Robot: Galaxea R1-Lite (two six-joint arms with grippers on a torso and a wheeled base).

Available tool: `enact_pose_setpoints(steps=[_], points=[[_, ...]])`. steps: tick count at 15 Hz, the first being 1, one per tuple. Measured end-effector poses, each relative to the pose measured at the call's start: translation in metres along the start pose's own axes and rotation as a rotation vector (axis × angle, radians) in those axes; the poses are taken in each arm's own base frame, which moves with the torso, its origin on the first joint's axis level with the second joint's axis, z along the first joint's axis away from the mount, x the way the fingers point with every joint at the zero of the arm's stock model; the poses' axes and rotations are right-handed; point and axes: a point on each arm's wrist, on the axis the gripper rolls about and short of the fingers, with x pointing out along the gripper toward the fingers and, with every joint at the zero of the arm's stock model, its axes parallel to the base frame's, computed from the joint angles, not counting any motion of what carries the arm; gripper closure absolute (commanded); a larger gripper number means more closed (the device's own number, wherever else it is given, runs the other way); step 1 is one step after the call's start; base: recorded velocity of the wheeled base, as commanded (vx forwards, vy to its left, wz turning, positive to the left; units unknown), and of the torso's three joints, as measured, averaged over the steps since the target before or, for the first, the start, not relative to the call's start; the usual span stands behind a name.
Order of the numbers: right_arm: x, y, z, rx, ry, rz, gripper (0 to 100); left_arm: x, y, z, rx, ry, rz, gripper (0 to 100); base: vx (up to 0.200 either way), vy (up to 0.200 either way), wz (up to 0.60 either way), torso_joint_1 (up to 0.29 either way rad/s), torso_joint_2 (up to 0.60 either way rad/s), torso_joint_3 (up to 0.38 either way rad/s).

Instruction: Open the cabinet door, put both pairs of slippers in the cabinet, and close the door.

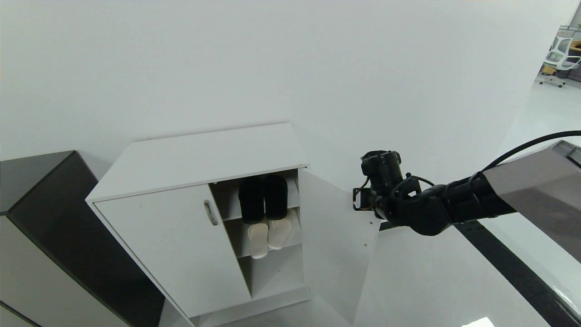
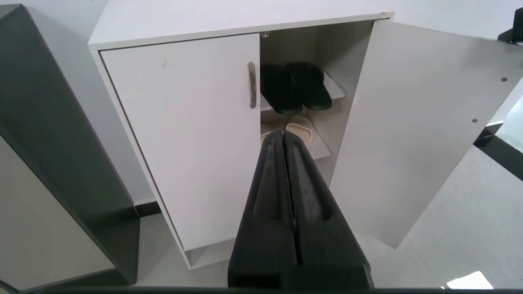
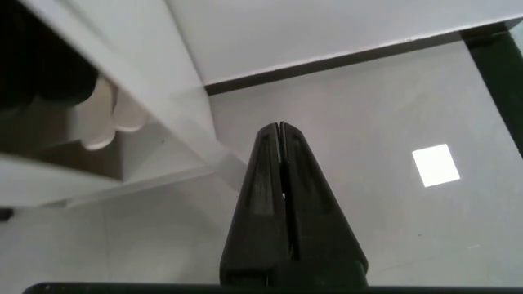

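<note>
Right tool [image 3: 280, 139] is pinched shut and holds nothing. It hangs close by the far edge of the open door [image 1: 336, 236], up near the top. I cannot tell if it touches the door. Left tool [image 2: 283, 140] is pinched shut too, with nothing in it. It points at the cabinet [image 1: 195, 154] from the front and is apart from it.

Both pairs are inside the cabinet. The black slippers [image 1: 263, 197] lie on the top shelf. The white slippers [image 1: 268, 234] lie on the shelf just under them. The other door [image 1: 168, 245], the one with the handle [image 1: 210, 212], is shut. So I think the one job left is to swing the open door closed.

What could go wrong? The white slippers seem to poke out a bit past the front of their shelf. If so, the door could bump them and stop short, or knock one down to the floor [image 1: 431, 281]. The right tool is thin, so it could slide off the door's edge if it pushes at a slant, and the door would end up half open. A hard push could make the door bang and bounce back. The tool could also get caught between the door and the cabinet.
</note>
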Motion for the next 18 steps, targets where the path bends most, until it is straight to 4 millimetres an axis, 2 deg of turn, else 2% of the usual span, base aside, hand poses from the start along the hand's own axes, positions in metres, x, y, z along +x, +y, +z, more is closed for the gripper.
enact_pose_setpoints(steps=[6,10,16,18], points=[[-0.068,0.047,-0.021,-0.074,0.028,0.188,100,0.0,0.0,0.0,0.0,0.0,-0.001,100,0.0,0.0,0.0,0.0,0.0,0.0],[-0.105,0.055,-0.026,-0.105,0.054,0.332,100,0.0,0.0,0.0,0.0,0.0,0.0,100,0.0,0.0,0.0,0.0,0.0,0.0],[-0.115,0.053,-0.029,-0.135,0.049,0.362,100,0.0,0.0,0.0,0.0,0.0,0.0,100,0.0,0.0,0.0,0.0,0.0,0.0],[-0.118,0.055,-0.031,-0.138,0.049,0.371,100,0.0,0.0,0.0,-0.001,0.0,0.0,100,0.0,0.0,0.6,0.0,0.0,0.002]])
